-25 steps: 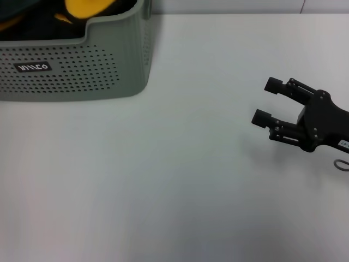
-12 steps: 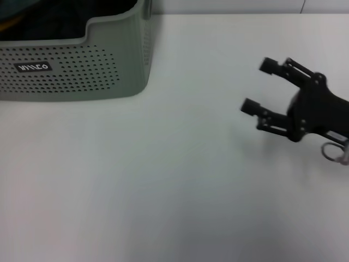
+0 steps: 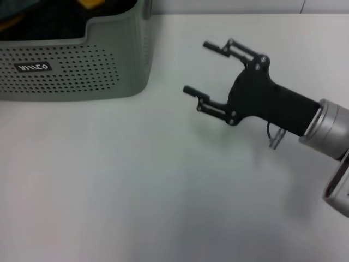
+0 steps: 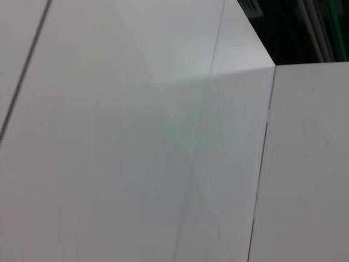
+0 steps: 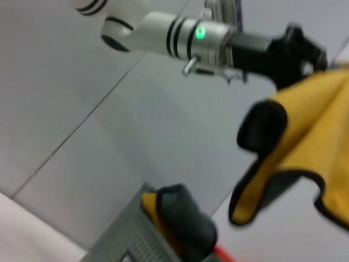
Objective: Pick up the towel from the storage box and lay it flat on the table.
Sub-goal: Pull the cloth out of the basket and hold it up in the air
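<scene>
My right gripper (image 3: 199,68) has swung in from about four o'clock toward centre, fingers spread wide and holding nothing, pointing at the storage box (image 3: 98,71) at ten o'clock. In the right wrist view the left gripper (image 5: 297,49) appears to be closed on the towel (image 5: 305,147), hanging it above the box, though the contact is blurred. I judge the left gripper letting go of the towel comes next.
</scene>
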Controlling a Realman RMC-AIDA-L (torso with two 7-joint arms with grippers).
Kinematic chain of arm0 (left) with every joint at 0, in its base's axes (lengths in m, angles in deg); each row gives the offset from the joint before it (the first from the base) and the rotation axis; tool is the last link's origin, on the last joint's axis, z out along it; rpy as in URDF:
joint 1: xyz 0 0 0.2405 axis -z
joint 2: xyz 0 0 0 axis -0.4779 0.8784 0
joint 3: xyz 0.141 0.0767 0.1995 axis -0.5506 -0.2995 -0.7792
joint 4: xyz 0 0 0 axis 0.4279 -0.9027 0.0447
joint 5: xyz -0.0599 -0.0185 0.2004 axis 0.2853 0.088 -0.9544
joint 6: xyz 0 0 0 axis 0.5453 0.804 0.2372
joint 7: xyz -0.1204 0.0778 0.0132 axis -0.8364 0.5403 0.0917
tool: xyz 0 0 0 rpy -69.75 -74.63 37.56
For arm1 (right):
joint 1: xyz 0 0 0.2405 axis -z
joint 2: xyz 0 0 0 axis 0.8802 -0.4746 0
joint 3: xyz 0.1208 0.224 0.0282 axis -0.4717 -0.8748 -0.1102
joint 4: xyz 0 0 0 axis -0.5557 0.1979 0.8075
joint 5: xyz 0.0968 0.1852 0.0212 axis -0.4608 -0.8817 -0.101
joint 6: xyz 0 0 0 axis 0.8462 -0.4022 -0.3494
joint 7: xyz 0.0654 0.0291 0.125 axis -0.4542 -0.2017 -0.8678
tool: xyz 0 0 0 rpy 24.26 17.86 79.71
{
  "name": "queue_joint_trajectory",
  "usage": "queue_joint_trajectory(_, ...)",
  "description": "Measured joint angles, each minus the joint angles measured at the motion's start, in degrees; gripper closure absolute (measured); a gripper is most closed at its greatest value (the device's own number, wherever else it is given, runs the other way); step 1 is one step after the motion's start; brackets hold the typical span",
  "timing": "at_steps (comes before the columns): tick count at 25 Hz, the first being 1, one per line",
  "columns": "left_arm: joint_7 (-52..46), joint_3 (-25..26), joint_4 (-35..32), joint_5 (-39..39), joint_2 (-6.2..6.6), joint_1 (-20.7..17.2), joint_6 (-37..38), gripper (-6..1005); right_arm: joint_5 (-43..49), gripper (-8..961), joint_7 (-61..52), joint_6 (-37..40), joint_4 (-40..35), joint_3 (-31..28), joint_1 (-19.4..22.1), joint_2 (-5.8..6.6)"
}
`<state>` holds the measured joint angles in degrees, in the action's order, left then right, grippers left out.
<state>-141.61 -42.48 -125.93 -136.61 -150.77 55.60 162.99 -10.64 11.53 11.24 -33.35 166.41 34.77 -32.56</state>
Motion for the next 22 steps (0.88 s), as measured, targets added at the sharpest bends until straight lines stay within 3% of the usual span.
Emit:
queue_joint_trajectory(3,1.2,0.0,0.6,0.4,-0.12,-0.1,2.5,963,-7.2,225,2.5,1.5,-1.3,3.4,0.5,-0.01)
queue_joint_trajectory(7,4.1,0.0,2.7,2.0,0.21,0.9,8.7,962,-9.6,254,-9.4,6.8,0.3,3.2,-1.2,0.35)
queue_joint_trajectory(12,5.4,0.2,5.1,7.0,0.40,1.9,12.8,962,-8.9,257,-31.5,17.0,10.3,0.4,-8.0,1.35)
queue_joint_trajectory(16,5.2,0.0,7.7,10.1,0.36,3.3,14.3,962,-7.4,260,-41.6,24.8,19.2,0.5,-13.4,2.30)
queue_joint_trajectory(22,5.4,-0.1,13.3,12.8,2.14,6.0,21.5,961,-6.7,264,-46.9,31.2,20.4,0.1,-13.7,3.24)
